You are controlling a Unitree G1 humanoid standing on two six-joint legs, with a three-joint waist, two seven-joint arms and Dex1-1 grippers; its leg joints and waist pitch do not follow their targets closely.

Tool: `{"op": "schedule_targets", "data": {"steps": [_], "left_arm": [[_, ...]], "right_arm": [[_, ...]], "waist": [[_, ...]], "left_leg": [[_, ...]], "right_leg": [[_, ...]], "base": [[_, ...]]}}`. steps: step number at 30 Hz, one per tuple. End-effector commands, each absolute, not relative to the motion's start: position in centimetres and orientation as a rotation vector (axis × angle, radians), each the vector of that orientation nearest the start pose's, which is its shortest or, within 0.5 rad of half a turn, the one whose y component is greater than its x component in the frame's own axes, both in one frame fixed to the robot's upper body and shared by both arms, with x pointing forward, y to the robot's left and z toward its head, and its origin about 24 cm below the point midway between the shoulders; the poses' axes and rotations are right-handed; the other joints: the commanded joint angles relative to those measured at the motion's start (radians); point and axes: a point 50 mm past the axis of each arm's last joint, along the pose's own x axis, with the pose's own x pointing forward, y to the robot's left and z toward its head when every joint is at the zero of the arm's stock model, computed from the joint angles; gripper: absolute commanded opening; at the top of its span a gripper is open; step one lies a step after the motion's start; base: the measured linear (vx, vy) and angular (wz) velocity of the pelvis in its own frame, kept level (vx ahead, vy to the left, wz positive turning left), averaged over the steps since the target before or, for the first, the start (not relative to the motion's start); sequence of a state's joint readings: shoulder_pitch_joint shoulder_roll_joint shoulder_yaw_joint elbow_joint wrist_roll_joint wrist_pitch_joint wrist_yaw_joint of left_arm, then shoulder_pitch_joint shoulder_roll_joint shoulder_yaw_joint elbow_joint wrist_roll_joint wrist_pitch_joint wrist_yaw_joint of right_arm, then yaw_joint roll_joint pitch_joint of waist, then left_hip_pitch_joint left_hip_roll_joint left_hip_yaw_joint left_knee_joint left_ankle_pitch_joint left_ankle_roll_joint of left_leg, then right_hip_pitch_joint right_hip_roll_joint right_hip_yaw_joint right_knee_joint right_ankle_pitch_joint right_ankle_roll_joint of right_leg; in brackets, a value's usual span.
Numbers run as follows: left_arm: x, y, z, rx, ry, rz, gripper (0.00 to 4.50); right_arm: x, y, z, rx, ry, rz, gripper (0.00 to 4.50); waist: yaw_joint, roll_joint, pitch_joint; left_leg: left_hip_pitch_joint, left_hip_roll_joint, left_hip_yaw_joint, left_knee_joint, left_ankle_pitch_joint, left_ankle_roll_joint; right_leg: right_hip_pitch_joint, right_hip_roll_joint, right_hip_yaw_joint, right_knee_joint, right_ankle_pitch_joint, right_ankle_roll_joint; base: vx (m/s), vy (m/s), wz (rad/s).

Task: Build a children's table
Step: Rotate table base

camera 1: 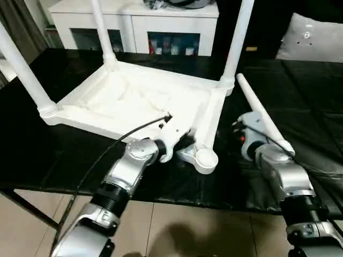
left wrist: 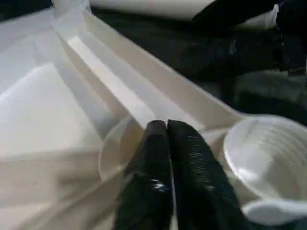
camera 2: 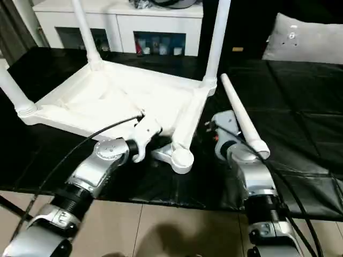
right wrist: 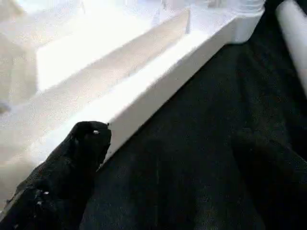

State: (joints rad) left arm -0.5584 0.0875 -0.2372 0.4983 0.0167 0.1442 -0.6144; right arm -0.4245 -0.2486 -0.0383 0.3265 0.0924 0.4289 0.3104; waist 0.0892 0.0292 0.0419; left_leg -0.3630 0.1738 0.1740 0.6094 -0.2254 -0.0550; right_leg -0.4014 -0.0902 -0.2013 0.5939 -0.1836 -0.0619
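Children's table [camera 1: 134,101] is upside down on the black worktable [camera 1: 300,96], roughly centre to 10 o'clock in the head view. Three legs [camera 1: 238,37] already stand in their corner sockets, and the fourth leg [camera 1: 262,120] lies loose at about 3 o'clock, beside the right gripper [right wrist: 158,158]. The one empty socket [camera 1: 206,158] sits at the near corner, around 6 o'clock. Left gripper [left wrist: 167,129] has its fingers pressed together, moving above the rib next to that socket. Right one looks spread wide, holding nothing, though I can make out just one finger clearly. For this step I'd grab the loose leg near its thick end, stand it upright, and push straight down into the socket.
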Motion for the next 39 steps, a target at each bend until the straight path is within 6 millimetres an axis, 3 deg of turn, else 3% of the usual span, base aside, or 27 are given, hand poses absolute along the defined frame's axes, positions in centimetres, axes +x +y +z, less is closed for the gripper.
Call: {"op": "schedule_targets", "data": {"steps": [1, 4, 5, 6, 7, 8, 9, 10, 16, 17, 18, 20, 23, 24, 26, 27, 33, 35, 36, 39], "left_arm": [[32.4, 8.0, 7.3, 0.131, 0.095, -0.753, 0.53], [32.2, 9.2, 7.7, 0.071, 0.076, -0.646, 0.86], [32.2, 9.2, 7.7, 0.071, 0.076, -0.646, 0.89], [32.0, 10.2, 8.0, 0.038, 0.055, -0.557, 0.89], [31.7, 11.0, 8.1, 0.025, 0.041, -0.498, 1.13], [31.7, 11.2, 8.1, 0.022, 0.038, -0.482, 1.24], [31.4, 12.0, 8.1, 0.016, 0.037, -0.436, 1.29], [30.8, 13.1, 8.1, 0.021, 0.028, -0.373, 1.29], [29.9, 14.6, 8.5, 0.027, 0.016, -0.279, 1.74], [29.8, 14.8, 8.8, 0.032, -0.016, -0.260, 1.74], [29.7, 15.1, 9.1, 0.030, -0.045, -0.226, 1.95], [29.6, 15.4, 9.0, 0.010, -0.029, -0.198, 2.15], [29.6, 15.9, 8.7, 0.043, -0.008, -0.151, 2.20], [29.7, 16.4, 8.3, 0.046, 0.044, -0.096, 2.44], [29.7, 16.5, 8.1, 0.053, 0.075, -0.090, 2.44], [29.7, 16.5, 8.2, 0.068, 0.078, -0.095, 2.44], [29.2, 15.9, 8.5, 0.067, 0.045, -0.147, 2.49], [29.2, 15.8, 8.4, 0.065, 0.057, -0.144, 2.67], [29.2, 15.8, 8.4, 0.075, 0.060, -0.156, 2.88], [29.2, 15.5, 8.0, 0.154, 0.084, -0.190, 3.00]], "right_arm": [[31.7, -18.1, 7.0, -0.037, 0.235, 0.225, 4.50], [31.0, -18.0, 7.3, -0.027, 0.200, 0.215, 4.50], [31.0, -18.0, 7.3, -0.027, 0.200, 0.215, 4.50], [30.3, -17.9, 7.4, 0.016, 0.195, 0.198, 4.50], [29.8, -17.8, 7.4, 0.038, 0.188, 0.186, 4.50], [29.7, -17.7, 7.4, 0.043, 0.186, 0.183, 4.50], [29.2, -17.5, 7.3, 0.066, 0.178, 0.182, 4.50], [28.5, -17.1, 7.1, 0.104, 0.186, 0.183, 4.50], [27.9, -16.8, 7.8, 0.058, 0.131, 0.175, 4.50], [27.8, -16.7, 8.2, 0.093, 0.104, 0.179, 4.50], [27.8, -16.7, 8.5, 0.102, 0.090, 0.183, 4.50], [27.7, -16.9, 8.7, 0.102, 0.077, 0.177, 4.50], [27.9, -17.1, 9.3, 0.105, 0.040, 0.146, 4.50], [28.0, -17.2, 9.2, 0.129, 0.081, 0.099, 4.50], [28.2, -17.4, 9.3, 0.119, 0.059, 0.054, 4.50], [28.1, -17.3, 9.3, 0.138, 0.054, 0.055, 4.50], [28.0, -17.3, 8.7, 0.199, 0.100, 0.020, 4.50], [28.0, -17.2, 8.5, 0.094, 0.101, 0.052, 4.50], [28.0, -17.2, 8.4, 0.085, 0.107, 0.039, 4.50], [28.0, -16.7, 7.9, 0.077, 0.176, 0.045, 4.50]], "waist": [[0.005, -0.021, -0.078], [0.002, -0.023, -0.077], [0.002, -0.022, -0.072], [0.003, -0.020, -0.069], [0.001, -0.020, -0.069], [0.001, -0.018, -0.064], [-0.001, -0.019, -0.062], [0.000, -0.010, -0.061], [-0.002, -0.011, -0.057], [-0.002, -0.011, -0.057], [-0.001, -0.001, -0.057], [-0.002, -0.004, -0.060], [-0.004, -0.004, -0.063], [-0.007, -0.011, -0.064], [-0.006, -0.007, -0.064], [-0.004, -0.011, -0.065], [-0.003, -0.008, -0.063], [-0.002, -0.008, -0.063], [-0.002, -0.004, -0.062], [-0.006, -0.004, -0.060]], "left_leg": [[-0.009, 0.082, -0.034, -0.052, 0.066, 0.132], [-0.006, 0.079, -0.029, -0.051, 0.075, 0.149], [-0.005, 0.073, -0.026, -0.053, 0.057, 0.152], [-0.005, 0.067, -0.025, -0.054, 0.030, 0.145], [-0.005, 0.076, -0.027, -0.057, 0.023, 0.135], [-0.003, 0.083, -0.030, -0.060, 0.006, 0.127], [0.000, 0.081, -0.029, -0.063, -0.013, 0.122], [0.000, 0.077, -0.029, -0.065, -0.045, 0.101], [0.002, 0.069, -0.031, -0.070, -0.102, 0.070], [0.003, 0.068, -0.031, -0.069, -0.107, 0.070], [0.001, 0.068, -0.033, -0.070, -0.108, 0.070], [0.002, 0.072, -0.036, -0.070, -0.100, 0.071], [0.000, 0.075, -0.037, -0.070, -0.073, 0.076], [0.000, 0.077, -0.037, -0.069, -0.061, 0.076], [0.001, 0.075, -0.036, -0.068, -0.045, 0.078], [0.001, 0.073, -0.035, -0.068, -0.043, 0.081], [0.001, 0.076, -0.035, -0.069, -0.058, 0.080], [0.000, 0.074, -0.035, -0.068, -0.058, 0.076], [0.001, 0.073, -0.034, -0.068, -0.056, 0.073], [0.002, 0.070, -0.037, -0.070, -0.072, 0.071]], "right_leg": [[0.082, -0.107, 0.098, -0.055, -0.053, -0.067], [0.076, -0.101, 0.096, -0.054, -0.054, -0.079], [0.073, -0.097, 0.093, -0.065, -0.101, -0.067], [0.073, -0.094, 0.090, -0.076, -0.166, -0.043], [0.076, -0.097, 0.093, -0.073, -0.172, -0.041], [0.070, -0.098, 0.092, -0.080, -0.190, -0.031], [0.068, -0.096, 0.090, -0.085, -0.214, -0.027], [0.070, -0.096, 0.091, -0.090, -0.245, -0.011], [0.068, -0.091, 0.088, -0.104, -0.289, 0.031], [0.068, -0.092, 0.088, -0.105, -0.294, 0.034], [0.068, -0.091, 0.086, -0.106, -0.296, 0.040], [0.069, -0.089, 0.086, -0.103, -0.263, 0.045], [0.070, -0.089, 0.090, -0.092, -0.194, 0.023], [0.072, -0.088, 0.092, -0.086, -0.174, 0.015], [0.069, -0.090, 0.093, -0.083, -0.160, 0.002], [0.070, -0.093, 0.094, -0.083, -0.165, 0.000], [0.070, -0.095, 0.096, -0.085, -0.172, -0.009], [0.072, -0.093, 0.094, -0.085, -0.178, -0.003], [0.070, -0.091, 0.094, -0.088, -0.179, 0.005], [0.071, -0.087, 0.092, -0.091, -0.206, 0.023]], "base": [[0.000, 0.000, 0.00], [0.000, 0.000, 0.00], [0.000, 0.000, 0.00], [0.000, 0.000, 0.00], [0.000, 0.000, 0.00], [0.000, 0.000, 0.00], [0.000, 0.000, 0.00], [0.000, 0.000, 0.00], [0.000, 0.000, 0.00], [0.000, 0.000, 0.00], [0.000, 0.000, 0.00], [0.000, 0.000, 0.00], [0.000, 0.000, 0.00], [0.000, 0.000, 0.00], [0.000, 0.000, 0.00], [0.000, 0.000, 0.00], [0.000, 0.000, 0.00], [0.000, 0.000, 0.00], [0.000, 0.000, 0.00], [0.000, 0.000, 0.00]]}}
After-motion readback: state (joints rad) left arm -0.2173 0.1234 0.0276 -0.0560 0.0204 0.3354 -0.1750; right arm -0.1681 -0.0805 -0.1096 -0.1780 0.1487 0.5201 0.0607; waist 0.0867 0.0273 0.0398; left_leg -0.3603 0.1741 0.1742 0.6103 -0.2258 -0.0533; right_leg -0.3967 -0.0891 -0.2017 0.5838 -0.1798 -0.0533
